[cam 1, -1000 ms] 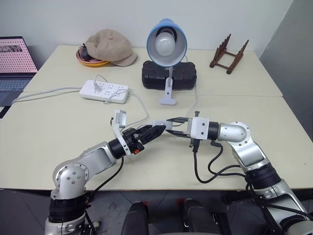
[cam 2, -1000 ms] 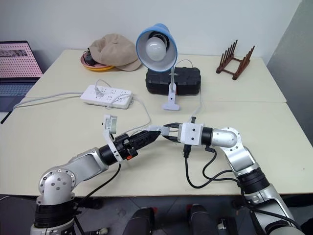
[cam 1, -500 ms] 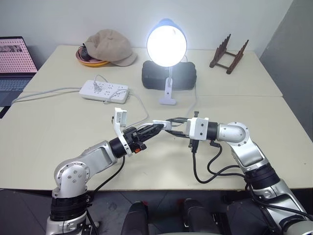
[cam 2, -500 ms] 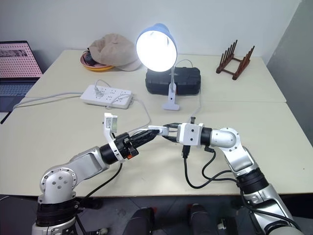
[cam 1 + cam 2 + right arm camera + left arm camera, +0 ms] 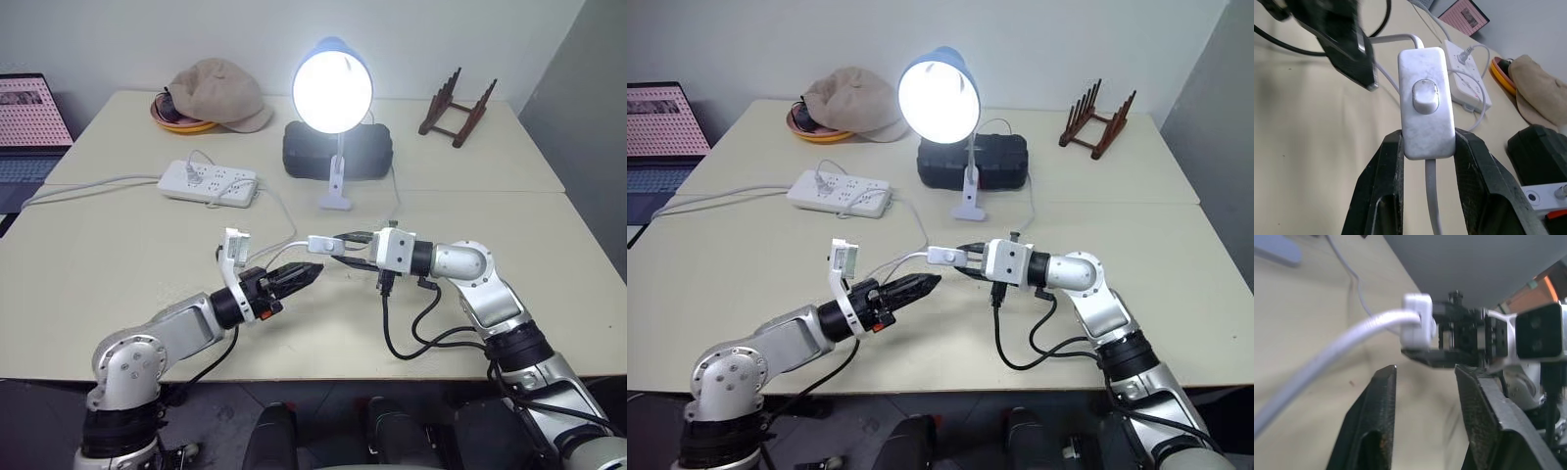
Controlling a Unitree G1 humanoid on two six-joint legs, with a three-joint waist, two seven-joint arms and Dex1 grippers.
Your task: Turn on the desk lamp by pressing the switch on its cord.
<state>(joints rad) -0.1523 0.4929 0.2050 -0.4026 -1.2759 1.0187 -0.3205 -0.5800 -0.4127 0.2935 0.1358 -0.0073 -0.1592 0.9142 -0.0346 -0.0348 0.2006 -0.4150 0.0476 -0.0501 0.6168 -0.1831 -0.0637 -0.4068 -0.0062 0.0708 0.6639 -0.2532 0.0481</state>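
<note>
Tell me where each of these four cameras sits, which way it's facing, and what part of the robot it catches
Left eye view: head camera, looking forward and down over the table; both arms, lit desk lamp.
Right eye view: same head camera and scene; right gripper clamps the switch.
Left wrist view: along the left gripper toward the switch and the right gripper; its two fingers stand apart.
Right wrist view: along the right gripper's fingers, pinching the switch; power strip beyond.
Shared: every view shows the switch.
</note>
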